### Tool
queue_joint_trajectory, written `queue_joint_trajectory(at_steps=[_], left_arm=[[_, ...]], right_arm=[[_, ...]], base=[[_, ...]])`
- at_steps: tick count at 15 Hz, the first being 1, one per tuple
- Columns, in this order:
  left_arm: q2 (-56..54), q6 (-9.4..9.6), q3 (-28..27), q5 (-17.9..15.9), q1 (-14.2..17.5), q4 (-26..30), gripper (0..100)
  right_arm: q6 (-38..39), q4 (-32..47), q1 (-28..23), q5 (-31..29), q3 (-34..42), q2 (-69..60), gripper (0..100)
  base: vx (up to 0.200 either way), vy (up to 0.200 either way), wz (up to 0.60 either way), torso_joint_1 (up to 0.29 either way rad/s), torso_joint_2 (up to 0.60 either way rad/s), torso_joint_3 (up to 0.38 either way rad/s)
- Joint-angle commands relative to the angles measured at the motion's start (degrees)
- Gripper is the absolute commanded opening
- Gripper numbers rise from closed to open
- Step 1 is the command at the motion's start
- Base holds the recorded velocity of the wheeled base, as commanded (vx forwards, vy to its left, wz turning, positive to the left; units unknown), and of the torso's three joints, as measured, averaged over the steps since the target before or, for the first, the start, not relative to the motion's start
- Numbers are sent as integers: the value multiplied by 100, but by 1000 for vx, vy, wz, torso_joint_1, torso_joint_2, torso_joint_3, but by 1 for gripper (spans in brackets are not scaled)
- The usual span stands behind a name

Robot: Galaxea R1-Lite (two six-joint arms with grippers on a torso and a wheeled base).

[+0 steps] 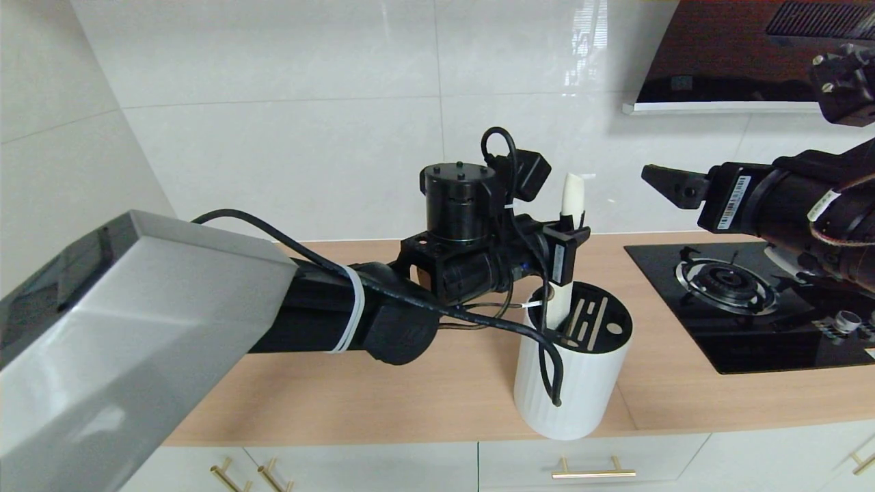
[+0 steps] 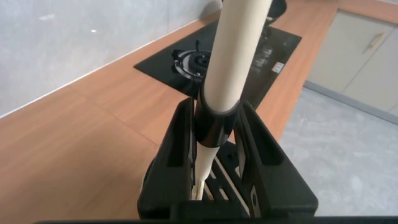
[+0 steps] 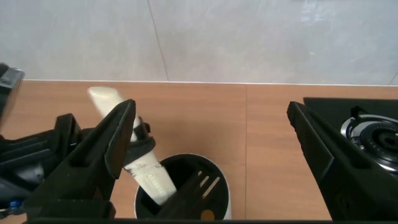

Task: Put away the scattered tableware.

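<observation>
A white ribbed utensil holder [image 1: 573,383] with a black slotted top stands near the wooden counter's front edge. My left gripper [image 1: 569,254] hangs just above it, shut on a cream-handled utensil [image 1: 571,195]. The handle stands nearly upright and its lower end reaches into a slot of the holder. In the left wrist view the cream-handled utensil [image 2: 231,62] runs between the fingers [image 2: 177,143] of the left gripper [image 2: 217,127], clasped at its black collar. My right gripper [image 1: 677,186] hovers open to the right, higher than the holder. Between the spread fingers [image 3: 109,146] of the right gripper [image 3: 210,115] show the holder [image 3: 214,190] and utensil [image 3: 143,171].
A black gas hob [image 1: 738,321] with a burner is set into the wooden counter [image 1: 383,389] to the right of the holder. A range hood [image 1: 718,61] hangs on the tiled wall above. White drawers with gold handles [image 1: 593,471] run below the counter.
</observation>
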Motion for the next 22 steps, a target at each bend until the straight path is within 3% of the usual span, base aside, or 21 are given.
queue_joint_trajectory(at_steps=[1, 3, 14, 22], left_arm=[[99, -58, 56, 10, 0, -20, 0], [2, -190, 82, 27, 0, -135, 0], [-534, -190, 777, 18, -115, -143, 0], [-33, -181, 645, 18, -115, -152, 0]], right_arm=[[1, -1, 9, -1, 1, 13, 100], [1, -1, 9, -1, 10, 22, 100], [1, -1, 9, -1, 10, 5, 100], [1, -1, 9, -1, 19, 22, 100]], base=[[0, 0, 0, 0, 0, 0], [0, 0, 0, 0, 0, 0], [0, 0, 0, 0, 0, 0], [0, 0, 0, 0, 0, 0]])
